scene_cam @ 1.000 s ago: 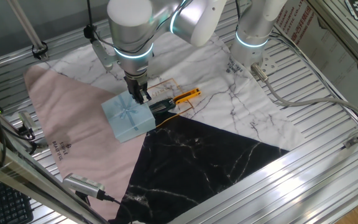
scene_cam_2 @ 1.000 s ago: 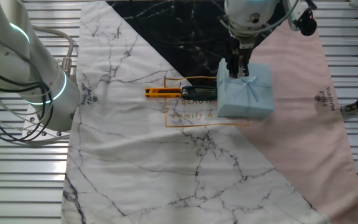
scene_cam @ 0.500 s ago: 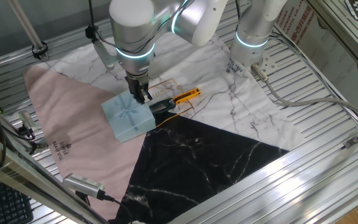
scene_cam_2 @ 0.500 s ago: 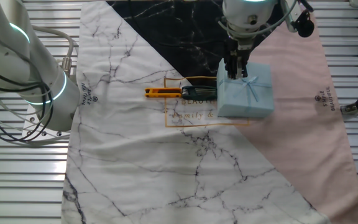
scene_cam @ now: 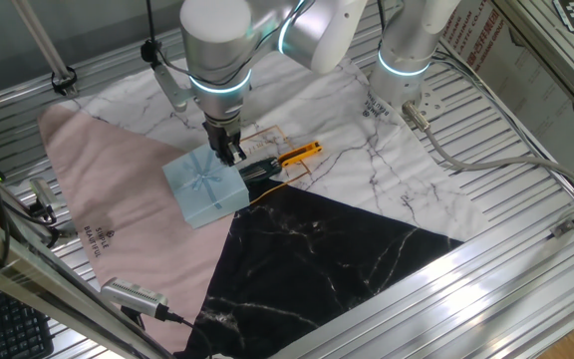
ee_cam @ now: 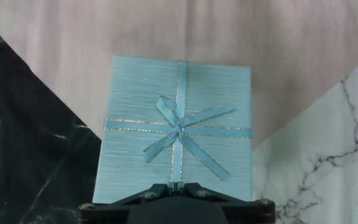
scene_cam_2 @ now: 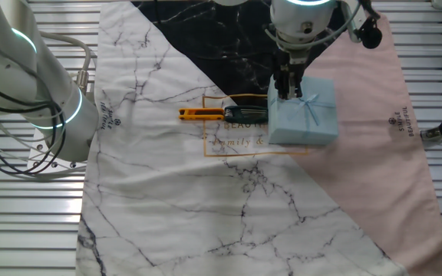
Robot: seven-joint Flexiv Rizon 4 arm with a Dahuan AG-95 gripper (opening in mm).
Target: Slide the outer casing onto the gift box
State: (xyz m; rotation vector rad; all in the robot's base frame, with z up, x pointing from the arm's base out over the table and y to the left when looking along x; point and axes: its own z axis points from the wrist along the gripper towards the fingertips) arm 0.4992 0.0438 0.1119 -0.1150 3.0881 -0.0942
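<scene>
On the patchwork cloth [scene_cam: 128, 189] of pink, black and white marble, the pale blue casing [scene_cam: 205, 187] sits near the middle, the gripper [scene_cam: 230, 154] just above its edge with fingers seemingly together; light, crushable cardboard, best held by its sides.

robot lab, slatted aluminium table [scene_cam: 526, 199], cables [scene_cam: 466, 155]

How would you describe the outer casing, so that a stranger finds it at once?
Look at the three-coloured cloth on the table, where pink, black and white marble meet. The outer casing lies there, under the arm's fingers. It is the pale blue square with a ribbon bow, unlike the black, orange-handled tool beside it.
</scene>
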